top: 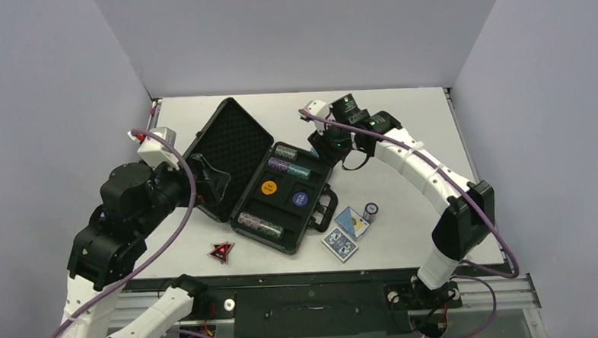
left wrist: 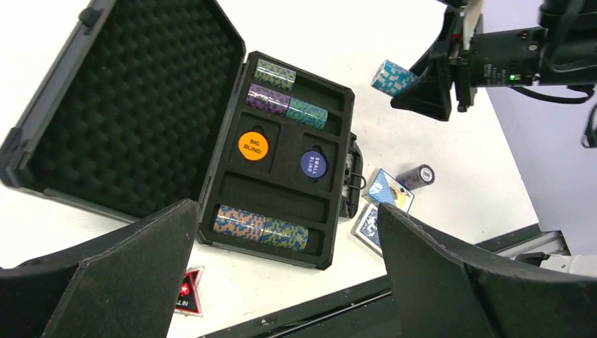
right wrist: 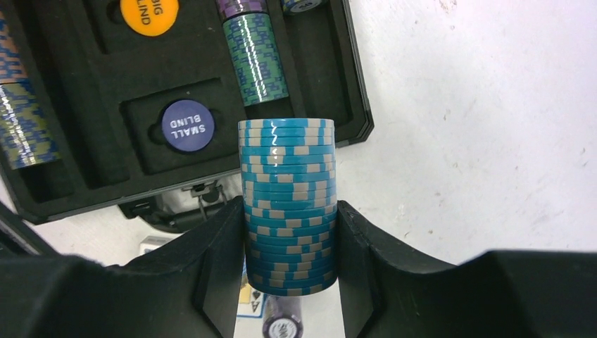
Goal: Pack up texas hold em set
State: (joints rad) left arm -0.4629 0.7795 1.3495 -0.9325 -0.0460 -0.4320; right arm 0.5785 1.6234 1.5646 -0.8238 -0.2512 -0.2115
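The black briefcase (top: 313,222) lies open at mid-table, foam lid (top: 230,145) tilted back. In its slots sit several glittery chip rolls (left wrist: 262,229), an orange button (left wrist: 253,146) and a blue button (left wrist: 313,163). My right gripper (right wrist: 288,271) is shut on a turquoise chip roll (right wrist: 287,197), held above the table just past the case's far right corner; it also shows in the left wrist view (left wrist: 391,77). My left gripper (left wrist: 288,282) is open and empty, near the case's left side. The red-black triangle (top: 221,252) lies in front of the case.
Two blue card decks (top: 351,221) (top: 339,246) and a dark purple chip roll (top: 371,209) lie on the table right of the case. The case's handle (top: 326,210) faces them. Grey walls stand on three sides.
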